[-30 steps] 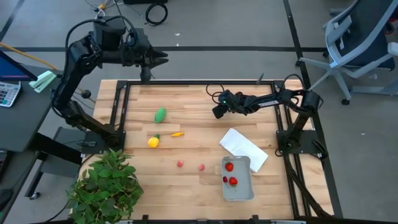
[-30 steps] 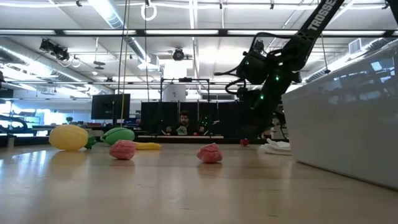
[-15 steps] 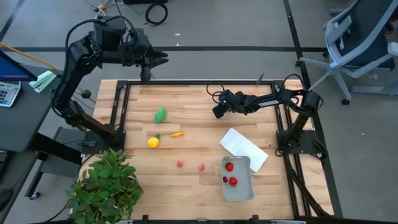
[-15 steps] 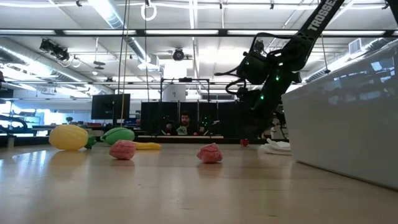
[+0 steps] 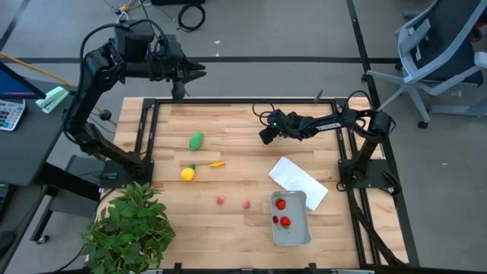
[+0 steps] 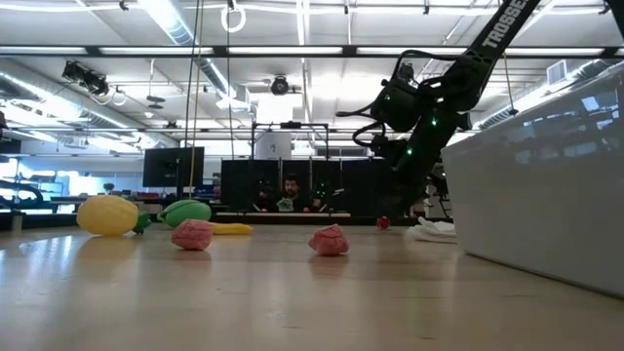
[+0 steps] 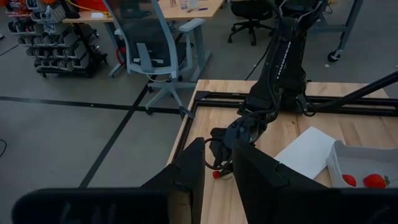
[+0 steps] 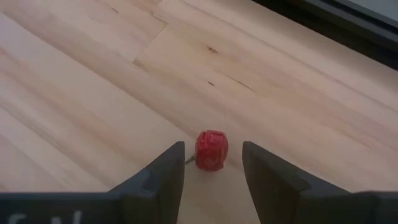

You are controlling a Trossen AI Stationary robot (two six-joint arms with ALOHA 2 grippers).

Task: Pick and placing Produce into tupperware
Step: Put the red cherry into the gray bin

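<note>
Tupperware (image 5: 293, 224) sits near the front right of the tabletop (image 5: 243, 171), holding 3 red pieces, a white cloth (image 5: 297, 181) just beside it. Right pincer (image 8: 212, 165) hangs low over the rear middle, fingers spread around a small red berry (image 8: 211, 150) lying on the wood. Left pincer (image 7: 217, 177) waits above the rear left edge, fingers apart. Green oval (image 5: 196, 140), lemon (image 5: 187, 173), orange piece (image 5: 218, 164) and 2 pink-red bits (image 5: 221, 200) lie left of centre.

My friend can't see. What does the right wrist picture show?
A small red toy fruit sits on the wooden table, right between the two open dark fingers of the right gripper. The fingers are not touching it.
</note>
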